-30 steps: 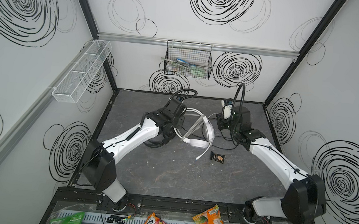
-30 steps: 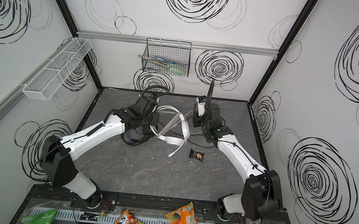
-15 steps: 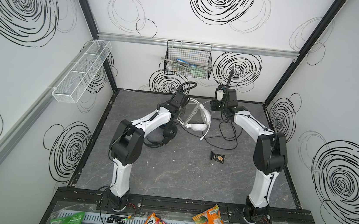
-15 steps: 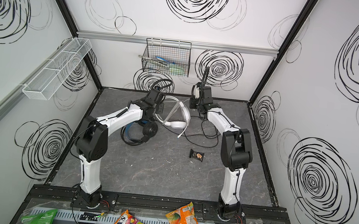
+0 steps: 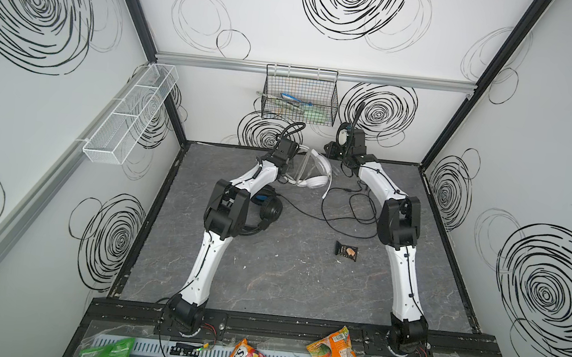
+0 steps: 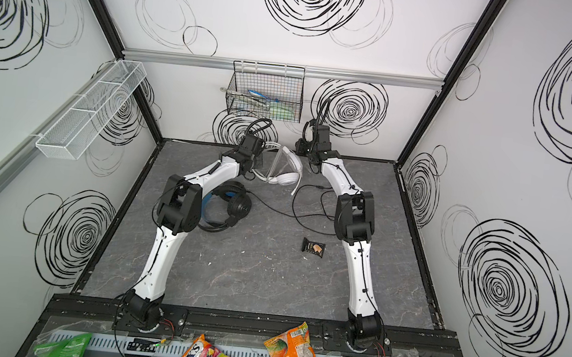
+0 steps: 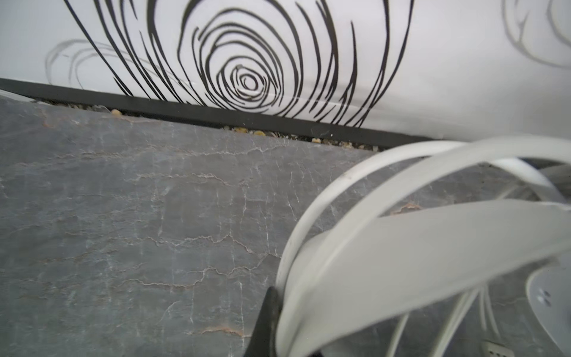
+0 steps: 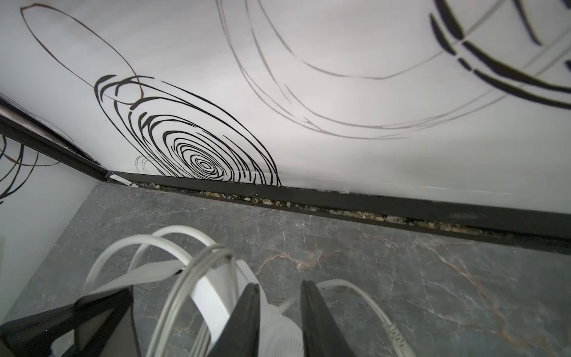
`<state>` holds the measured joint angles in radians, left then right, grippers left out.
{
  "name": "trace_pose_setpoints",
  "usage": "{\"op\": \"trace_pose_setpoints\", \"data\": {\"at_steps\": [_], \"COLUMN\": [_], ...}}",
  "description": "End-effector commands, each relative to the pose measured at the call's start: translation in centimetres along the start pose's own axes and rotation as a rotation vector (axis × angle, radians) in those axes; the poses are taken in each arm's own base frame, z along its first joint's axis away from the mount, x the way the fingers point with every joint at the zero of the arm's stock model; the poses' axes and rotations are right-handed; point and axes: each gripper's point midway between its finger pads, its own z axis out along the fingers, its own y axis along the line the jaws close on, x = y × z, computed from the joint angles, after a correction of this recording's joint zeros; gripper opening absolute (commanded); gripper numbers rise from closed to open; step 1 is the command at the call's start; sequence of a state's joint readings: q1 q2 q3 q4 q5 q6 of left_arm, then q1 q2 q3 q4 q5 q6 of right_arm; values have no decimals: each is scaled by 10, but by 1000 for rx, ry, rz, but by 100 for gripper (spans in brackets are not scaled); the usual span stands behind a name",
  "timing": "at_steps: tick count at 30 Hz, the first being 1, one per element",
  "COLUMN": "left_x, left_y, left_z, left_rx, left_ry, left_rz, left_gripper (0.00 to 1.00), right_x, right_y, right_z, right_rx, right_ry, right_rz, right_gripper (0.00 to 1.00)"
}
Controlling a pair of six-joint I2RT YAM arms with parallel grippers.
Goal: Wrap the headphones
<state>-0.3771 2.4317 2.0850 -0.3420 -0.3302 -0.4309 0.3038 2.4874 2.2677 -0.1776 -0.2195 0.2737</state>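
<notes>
1. The white headset (image 5: 313, 177) (image 6: 285, 174) sits at the back middle of the table (image 5: 285, 277), near the back wall, between the two grippers.
2. The left gripper (image 5: 289, 165) is clamped on the white headband. In the left wrist view one dark finger (image 7: 268, 309) presses against the band.
3. The right gripper (image 8: 279, 286) is just beside the headset on its other side. Its fingers stand apart, and a white ear cup (image 8: 278, 333) shows through the gap. Whether they touch it I cannot tell.
4. Several strands of the white cable (image 8: 197, 278) run together over the headband. Another stretch curves past the outside of one right finger. In a top view a loose end (image 5: 326, 191) hangs below the ear cup.
5. The black headset (image 5: 268, 210) (image 6: 238, 207) lies on the table under the left arm's elbow, partly hidden, with its blue lining showing.
6. Its black cable (image 5: 346, 213) trails unwound in loose loops across the table to the right arm.
7. A small dark snack packet (image 5: 346, 250) lies near the loops, towards the front, apart from both headsets.
</notes>
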Motion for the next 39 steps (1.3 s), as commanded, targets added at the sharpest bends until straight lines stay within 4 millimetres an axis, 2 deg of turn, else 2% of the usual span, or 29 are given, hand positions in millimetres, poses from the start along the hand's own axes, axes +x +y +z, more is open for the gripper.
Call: {"op": "trace_pose_setpoints", "data": {"at_steps": [1,6,12,15,20,26,31,35,39], "left_x": [-28,-18,-15,-13,-18,-37,-59,-75,-82], "left_y": [-18,-20,-18,-16,-12,-5,7,11,20], "left_z": [-3,9,24,30,31,17,-3,-28,-59], "left_rx": [75,69,62,69,73,69,63,76,72], "left_ry": [-82,-68,-57,-46,-44,-69,-91,-112,-108], "left_rz": [-98,-127,-157,-170,-180,-179,-179,-151,-125], "left_gripper": [0,0,1,16,41,65,84,90,92], "right_x": [5,14,-8,-21,-44,-59,-79,-87,-75], "right_y": [3,3,-3,-11,-9,-10,-4,3,12], "right_z": [8,16,-2,-15,-38,-64,-85,-100,-114], "right_rx": [-34,-56,-5,45,88,143,171,199,224], "right_ry": [19,28,0,-16,-53,-73,-118,-134,-113], "right_rz": [21,36,44,53,27,11,-27,-29,-17], "right_gripper": [31,36,49,56,63,65,70,74,77]}}
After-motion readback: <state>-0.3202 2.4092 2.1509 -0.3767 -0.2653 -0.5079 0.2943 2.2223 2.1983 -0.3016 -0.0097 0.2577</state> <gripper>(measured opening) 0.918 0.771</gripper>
